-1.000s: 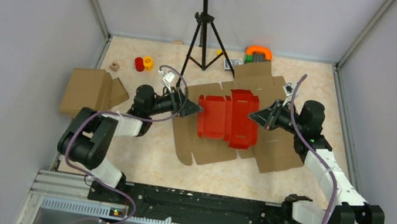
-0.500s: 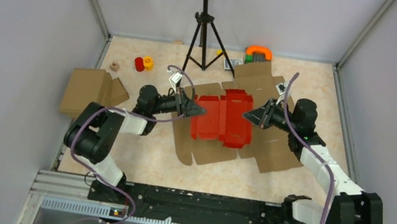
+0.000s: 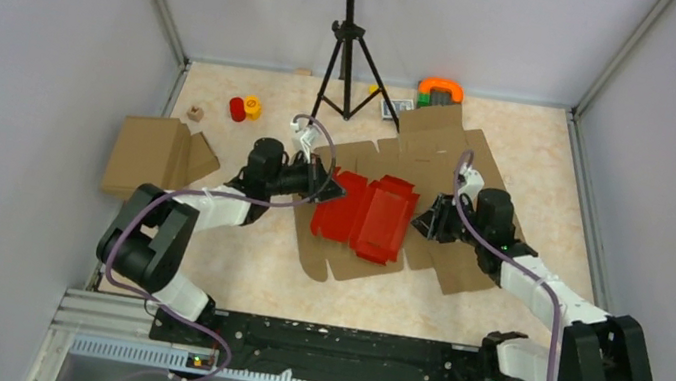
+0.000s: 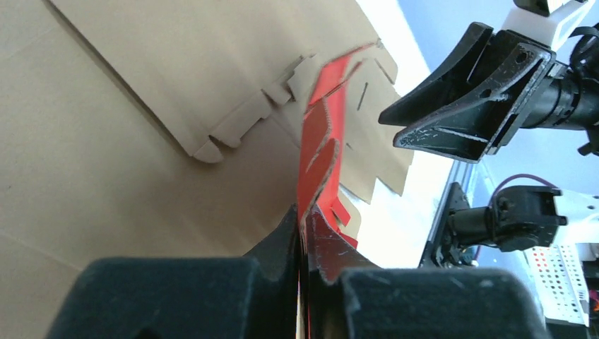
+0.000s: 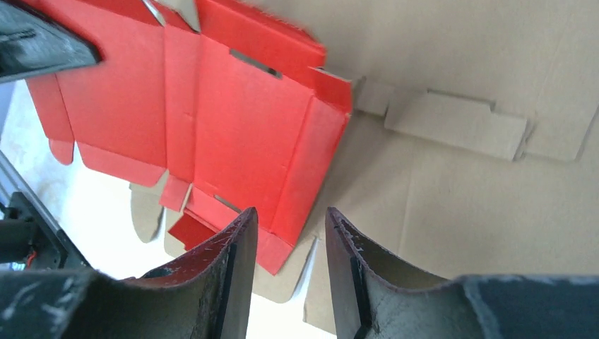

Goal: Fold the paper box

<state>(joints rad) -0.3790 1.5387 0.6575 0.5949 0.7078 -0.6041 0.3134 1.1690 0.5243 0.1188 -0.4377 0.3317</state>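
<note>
At the far left of the bench (image 3: 238, 255) a folded piece of brown cardboard (image 3: 155, 155) lay well apart from the work, seemingly set aside so that it would not get in the way. The left arm reached in low toward the middle, and the left gripper (image 3: 334, 190) was clamped tight on the left edge of the paper box (image 3: 368, 217); its wrist view showed the thin red card pinched edge-on between the jaws. That hold looked meant to anchor and raise one side, so that a panel could be turned up along its crease rather than slide about. The box itself was a flat, flapped cut-out, not yet formed, resting in the middle of the bench on top of a large brown cardboard sheet (image 3: 442, 145), with its left part apparently lifted a little and its right part lying down on the sheet. Just to the right of the box, the right gripper (image 3: 422, 225) hung close to the red card's right edge with its jaws parted to a moderate gap and nothing between them; its wrist view showed bare brown card in that gap and the red corner just ahead of one finger. I judged that it stood free there so the left arm could carry the card alone, while it remained near enough to press or take a flap next.
</note>
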